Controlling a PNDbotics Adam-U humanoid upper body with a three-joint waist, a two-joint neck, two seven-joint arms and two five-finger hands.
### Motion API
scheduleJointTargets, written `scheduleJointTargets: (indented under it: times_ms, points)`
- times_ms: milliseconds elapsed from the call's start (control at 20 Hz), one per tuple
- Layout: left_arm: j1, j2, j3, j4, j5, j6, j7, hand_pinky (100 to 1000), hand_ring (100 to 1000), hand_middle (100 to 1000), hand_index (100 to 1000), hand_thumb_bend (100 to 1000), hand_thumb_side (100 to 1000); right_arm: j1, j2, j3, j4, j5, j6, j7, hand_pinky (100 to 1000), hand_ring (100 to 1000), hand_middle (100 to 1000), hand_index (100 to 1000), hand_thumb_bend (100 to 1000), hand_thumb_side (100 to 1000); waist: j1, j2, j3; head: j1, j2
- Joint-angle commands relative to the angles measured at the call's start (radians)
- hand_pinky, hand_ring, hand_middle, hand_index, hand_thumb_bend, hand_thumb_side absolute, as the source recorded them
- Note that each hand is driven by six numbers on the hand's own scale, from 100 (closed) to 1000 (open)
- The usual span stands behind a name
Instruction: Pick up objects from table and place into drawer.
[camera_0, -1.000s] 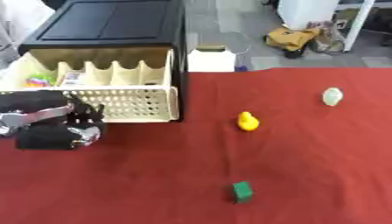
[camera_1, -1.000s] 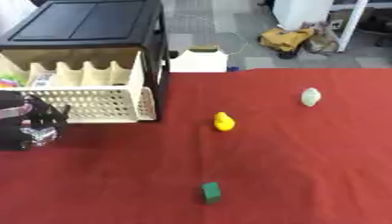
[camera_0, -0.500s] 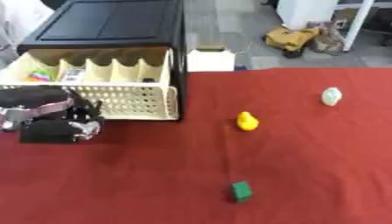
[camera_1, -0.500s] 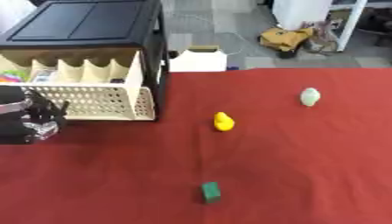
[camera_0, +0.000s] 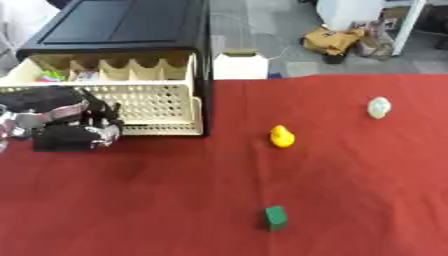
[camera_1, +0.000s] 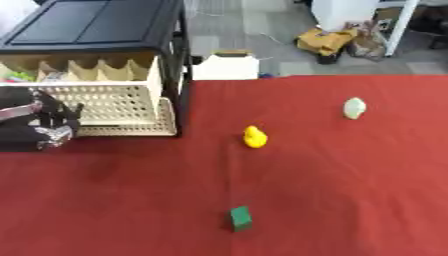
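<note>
The left hand (camera_0: 74, 131) sits at the front edge of the open drawer (camera_0: 157, 105), fingers holding nothing. A yellow duck (camera_0: 281, 136), a pale egg-shaped thing (camera_0: 378, 107) and a green block (camera_0: 276, 218) lie on the red surface (camera_0: 350, 190).

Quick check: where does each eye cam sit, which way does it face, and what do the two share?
Left eye view: in the head, looking down at the red table; left robot hand by the drawer.
Right eye view: same head, set slightly right; hand at the left edge.
Shared: yellow duck, green block, pale object.
</note>
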Motion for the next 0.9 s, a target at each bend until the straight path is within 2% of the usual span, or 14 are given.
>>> scheduleJointTargets:
  times_ms: [50,900]
  points:
    - [-0.026,0.007,0.009,0.006,-0.004,0.006,0.009,501,662,619,894,100,1000,-0.006,-0.020,-0.014,-0.017,-0.006,0.000,0.000,751,754,643,796,100,586,0.000,-0.012,-0.002,0.004,0.003]
    - [-0.080,-0.051,0.012,0.108,-0.089,-0.006,0.067,499,664,624,899,100,1000,-0.005,-0.015,-0.015,-0.017,-0.012,0.000,0.004,751,753,638,794,100,579,0.006,-0.005,-0.008,0.003,-0.008]
